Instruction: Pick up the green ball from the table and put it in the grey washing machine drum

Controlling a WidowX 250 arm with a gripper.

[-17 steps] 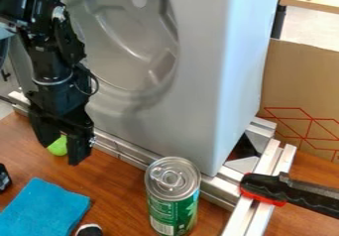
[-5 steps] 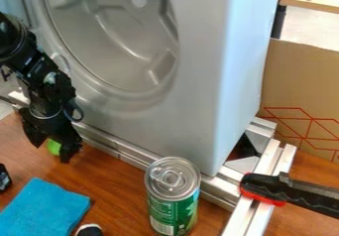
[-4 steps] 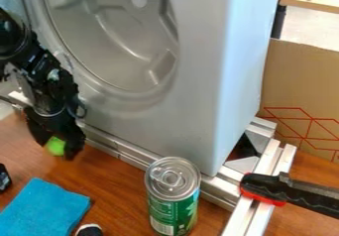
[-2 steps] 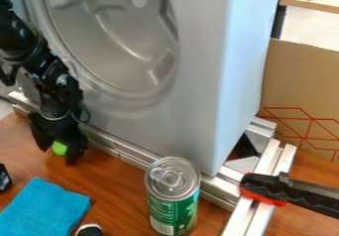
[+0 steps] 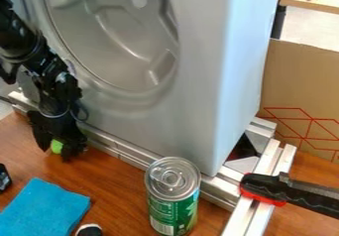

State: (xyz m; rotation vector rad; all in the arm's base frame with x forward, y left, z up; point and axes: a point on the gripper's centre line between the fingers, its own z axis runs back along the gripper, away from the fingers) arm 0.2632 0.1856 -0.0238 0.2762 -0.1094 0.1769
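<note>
One folded blue cloth [image 5: 46, 207], flat on the brown wooden desk [image 5: 119, 185], serves as my reference for this inspection. Beyond it, near the long silver metal rail [image 5: 126, 150], sits a small bright green object, rounded where it shows [image 5: 57, 147]. My black two-finger tool [image 5: 55, 153] hangs down over that object and partly covers it. Whether the tool is clenched on the object or released around it, I cannot tell.

To the cloth's right in the view, well apart, stands an upright green-and-silver metal can [image 5: 173, 195]. Beyond the cloth rises the large grey moulded housing [image 5: 198, 91].

Findings on handling, in my judgement: the green object should sit centred in my tool, low enough for a grip around its widest part. Pressure should be even and moderate, as a rounded surface may roll or squirt out. Clearance from the rail looks slight, so any sideways correction should be small and slow.
</note>
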